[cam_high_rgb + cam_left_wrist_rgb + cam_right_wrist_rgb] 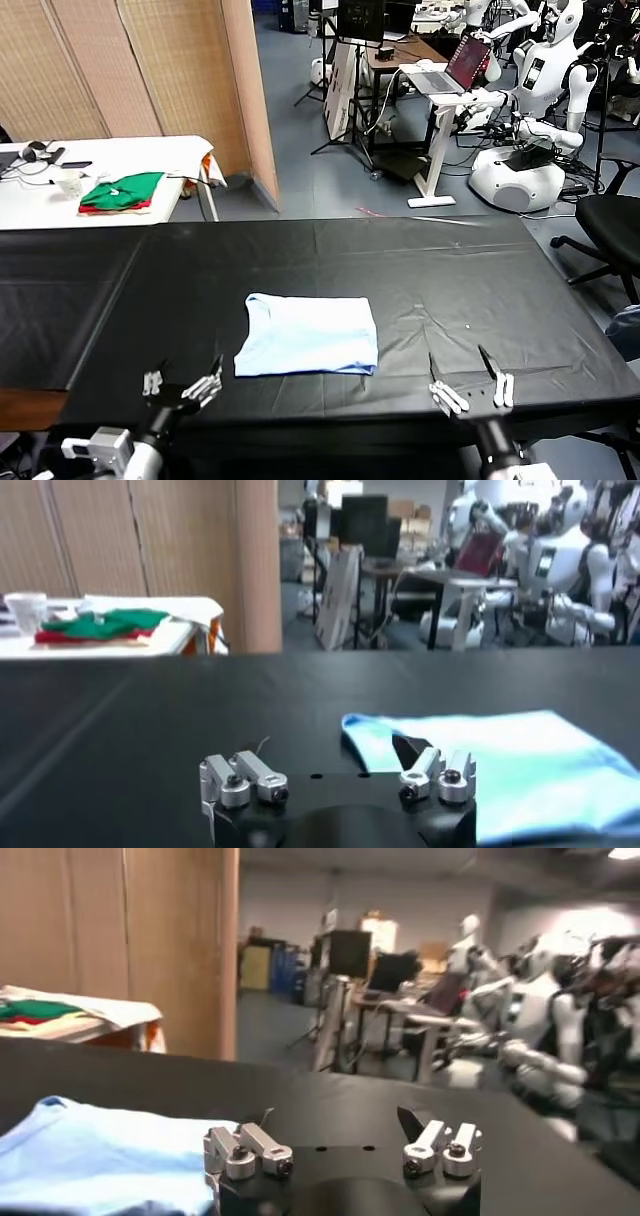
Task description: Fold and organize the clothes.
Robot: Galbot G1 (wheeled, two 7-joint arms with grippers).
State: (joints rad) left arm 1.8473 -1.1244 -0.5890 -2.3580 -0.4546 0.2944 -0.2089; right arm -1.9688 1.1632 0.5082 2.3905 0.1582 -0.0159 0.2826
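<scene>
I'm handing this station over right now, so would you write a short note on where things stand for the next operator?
Left gripper: open, holding nothing, at the near table edge just off the shirt's near-left corner.
Right gripper: open, holding nothing, at the near edge, well clear of the shirt on its right side.
Blue T-shirt: lies folded into a flat rectangle on the black table, near the front centre, touched by neither gripper.
Done: the fold looks finished.
Left: possibly tidying or moving the shirt to its final spot; nothing here shows where that would be.
Green and red folded garments sit on the white side table, untouched.
</scene>
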